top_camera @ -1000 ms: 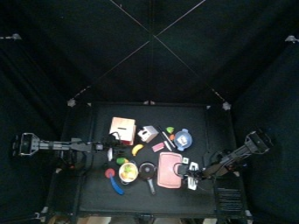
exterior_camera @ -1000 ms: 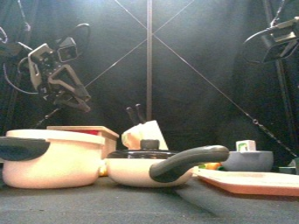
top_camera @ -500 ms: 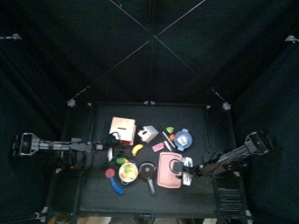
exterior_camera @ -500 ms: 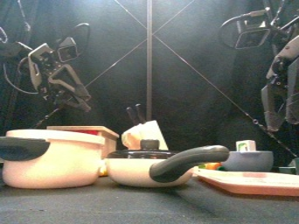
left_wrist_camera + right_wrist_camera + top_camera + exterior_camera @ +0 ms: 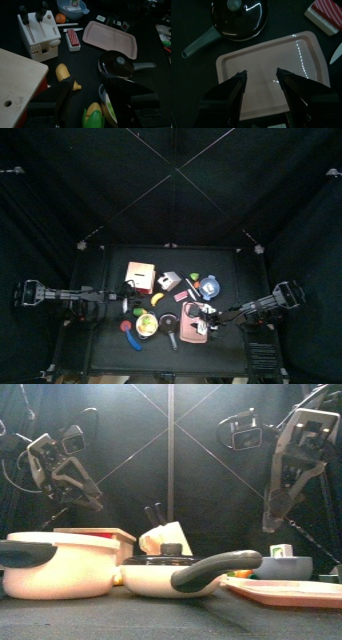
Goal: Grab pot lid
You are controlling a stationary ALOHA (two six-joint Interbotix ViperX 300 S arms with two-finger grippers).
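While a sec ago off at tray edge, right tool [image 5: 261, 85] now over pink tray [image 5: 271, 65], jaws spread.

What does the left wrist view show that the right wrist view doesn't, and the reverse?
Only the left wrist view: the white knife block, a banana, an orange and the blue bowl. Only the right wrist view: the open right gripper hanging over the tray. Both share the pink tray, the dark pan with its glass lid and the red-striped block.
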